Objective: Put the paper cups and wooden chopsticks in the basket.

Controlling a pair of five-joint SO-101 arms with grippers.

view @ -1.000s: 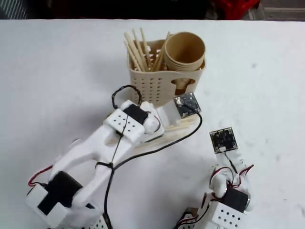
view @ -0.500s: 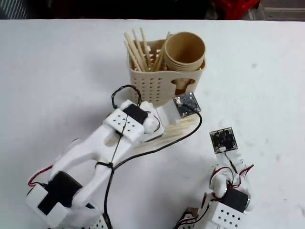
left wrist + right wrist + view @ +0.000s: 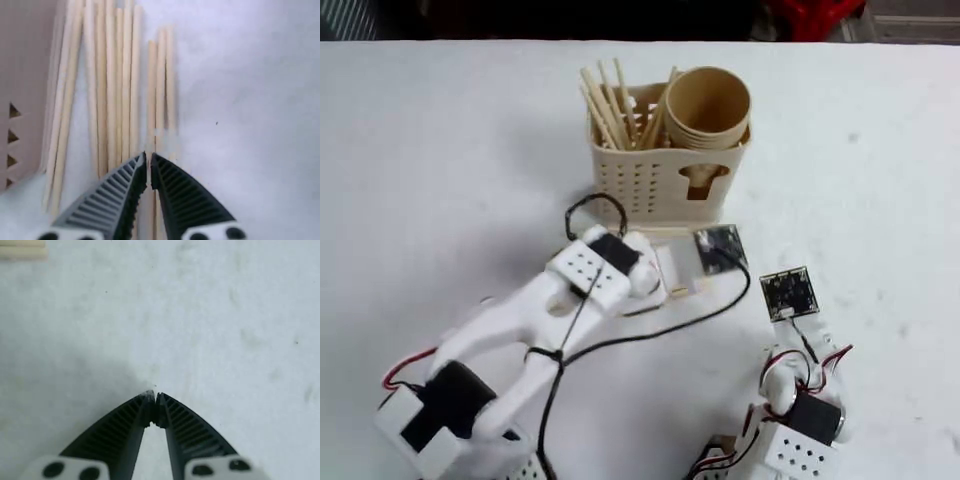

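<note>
The perforated cream basket (image 3: 650,180) stands at the table's far middle. It holds a stack of paper cups (image 3: 708,105) and several upright wooden chopsticks (image 3: 608,105). More loose chopsticks (image 3: 112,85) lie flat on the table, parallel to the basket wall (image 3: 22,75). In the high view they lie along the basket's front (image 3: 670,233). My left gripper (image 3: 149,161) is shut, its tips low over these loose chopsticks. The left arm (image 3: 585,275) stretches from the near left corner. My right gripper (image 3: 154,397) is shut over bare table, with two chopstick ends (image 3: 22,250) at that view's corner.
The right arm (image 3: 800,410) sits folded at the near right, its camera board (image 3: 788,292) facing up. A black cable (image 3: 650,330) loops from the left arm across the table. White table surface spreads wide on both sides of the basket.
The left arm swung and its gripper shifted a little to the near right. The loose chopsticks lay slanted under it and now lie along the basket's front. The right arm stayed still.
</note>
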